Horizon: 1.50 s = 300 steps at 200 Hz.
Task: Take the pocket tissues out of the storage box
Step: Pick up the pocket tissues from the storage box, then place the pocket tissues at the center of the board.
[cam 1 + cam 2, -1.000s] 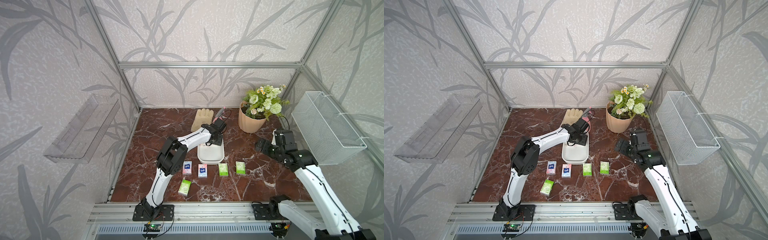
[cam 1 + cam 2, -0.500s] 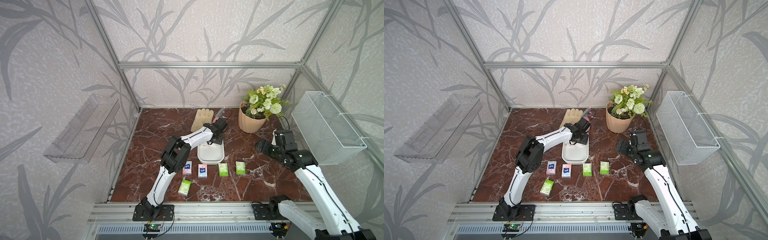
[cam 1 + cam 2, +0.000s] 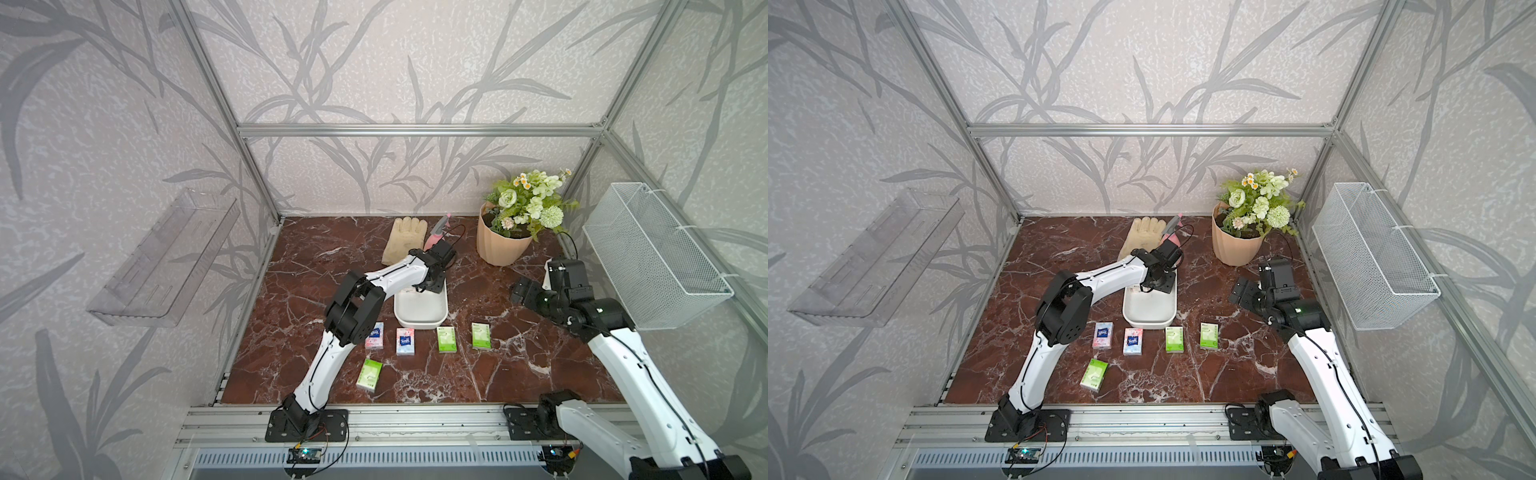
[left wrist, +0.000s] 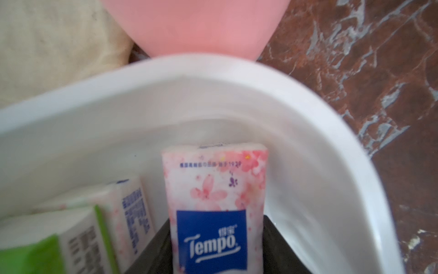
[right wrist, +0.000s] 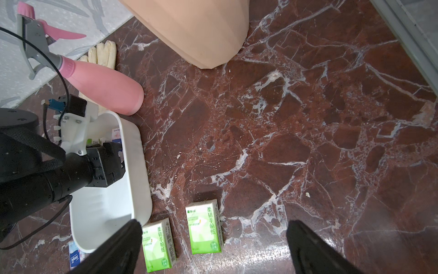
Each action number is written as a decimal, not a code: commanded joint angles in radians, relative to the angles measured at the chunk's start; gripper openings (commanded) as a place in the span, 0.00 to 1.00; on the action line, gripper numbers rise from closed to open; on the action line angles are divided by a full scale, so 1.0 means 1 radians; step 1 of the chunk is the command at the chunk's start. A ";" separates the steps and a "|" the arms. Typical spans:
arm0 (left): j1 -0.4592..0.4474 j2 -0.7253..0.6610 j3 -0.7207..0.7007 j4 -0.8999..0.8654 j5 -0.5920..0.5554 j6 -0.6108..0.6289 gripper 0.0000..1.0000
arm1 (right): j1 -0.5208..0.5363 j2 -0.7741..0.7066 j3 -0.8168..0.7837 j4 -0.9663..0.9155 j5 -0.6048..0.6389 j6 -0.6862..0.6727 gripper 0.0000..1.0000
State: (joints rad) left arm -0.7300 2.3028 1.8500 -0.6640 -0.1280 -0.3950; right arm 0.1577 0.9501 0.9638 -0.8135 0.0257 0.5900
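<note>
The white storage box (image 3: 419, 311) (image 3: 1148, 311) stands mid-table. My left gripper (image 3: 433, 284) (image 4: 216, 237) reaches down into its far end. Its black fingers (image 4: 276, 239) press both long sides of an upright pale pink pocket tissue packet (image 4: 213, 185) with a blue label. Another pink packet (image 4: 132, 208) and a green one (image 4: 47, 251) lie beside it in the box (image 4: 213, 95). In front of the box lie two pink packets (image 3: 374, 336) (image 3: 405, 341) and three green ones (image 3: 446, 339) (image 3: 481, 336) (image 3: 369, 375). My right gripper (image 3: 523, 291) (image 5: 213, 227) hovers open to the right of the box, holding nothing.
A flower pot (image 3: 500, 245) stands at the back right. A cream glove (image 3: 405, 241) and a pink spray bottle (image 5: 102, 92) lie just behind the box. A white wire basket (image 3: 652, 257) hangs on the right wall, a clear tray (image 3: 162, 257) on the left wall.
My left gripper has shifted slightly at the box's far end and its jaws have narrowed onto the pink packet. The right arm and the packets on the table have not moved.
</note>
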 commanded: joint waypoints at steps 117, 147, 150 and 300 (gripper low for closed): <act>-0.057 -0.320 -0.114 -0.143 0.001 -0.090 0.49 | -0.002 0.008 0.007 -0.004 -0.015 -0.040 0.99; -0.081 -0.435 -0.211 -0.172 0.012 -0.128 0.49 | -0.003 0.015 0.009 0.000 -0.024 -0.055 0.99; -0.084 -0.447 -0.222 -0.177 0.012 -0.134 0.48 | -0.003 0.016 0.009 0.000 -0.025 -0.057 0.99; -0.199 -0.913 -0.724 -0.334 0.190 -0.438 0.47 | -0.004 0.110 0.047 0.024 -0.079 -0.141 0.99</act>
State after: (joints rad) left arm -0.9035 1.4254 1.1896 -0.9833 0.0208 -0.7574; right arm 0.1577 1.0546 0.9775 -0.7982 -0.0441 0.4736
